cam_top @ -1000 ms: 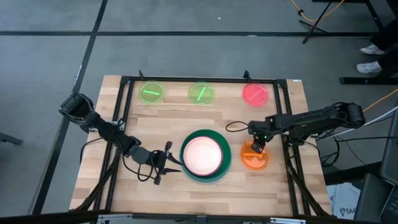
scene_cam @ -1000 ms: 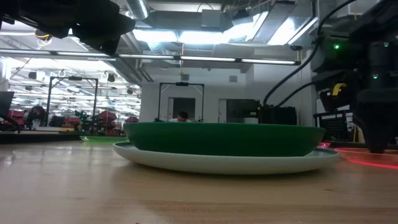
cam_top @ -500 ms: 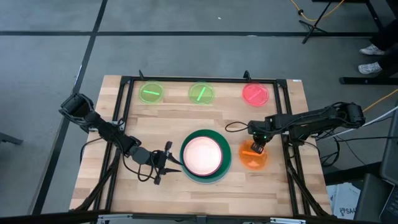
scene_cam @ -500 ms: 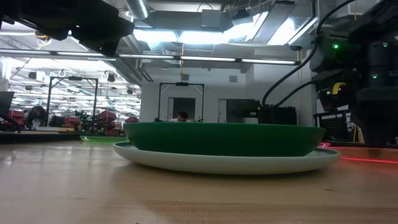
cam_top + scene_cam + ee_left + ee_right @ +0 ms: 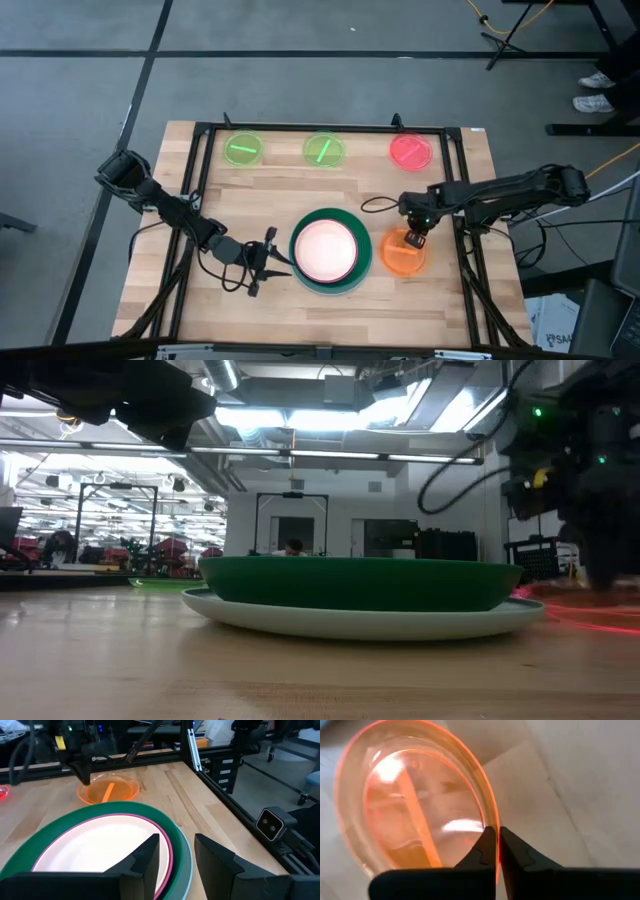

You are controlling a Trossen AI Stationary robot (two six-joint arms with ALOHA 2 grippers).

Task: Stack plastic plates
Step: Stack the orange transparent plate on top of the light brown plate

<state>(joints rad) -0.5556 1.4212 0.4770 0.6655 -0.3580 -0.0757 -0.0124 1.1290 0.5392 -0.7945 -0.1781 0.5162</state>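
High view, surface: pale wooden table inside a black frame, grey floor all round.
High view, stack: pale cream plate nested in a magenta rim, in the dark green plate, just ahead of the left jaws.
High view, left gripper: fingers spread apart, empty, pointing at the stack's rim.
High view, right gripper: down on the far rim of the orange plate, which sits just beside the stack.
High view, far edge: two lime-green plates and a red-pink plate in a row, well apart from both jaws.
Low view, surface: wood grain running off to a bright hall with ceiling lights and black racks.
Low view, stack: green plate on a light blue plate; right arm dark at the side, above an orange-red glow.
Left wrist view: own two fingers parted over the green rim, touching nothing; orange plate beyond, with the other gripper on its rim; table edge and black frame past it.
Right wrist view: jaws clenched on the orange plate's thin rim, one finger inside, one outside; plate tilted over bare wood.
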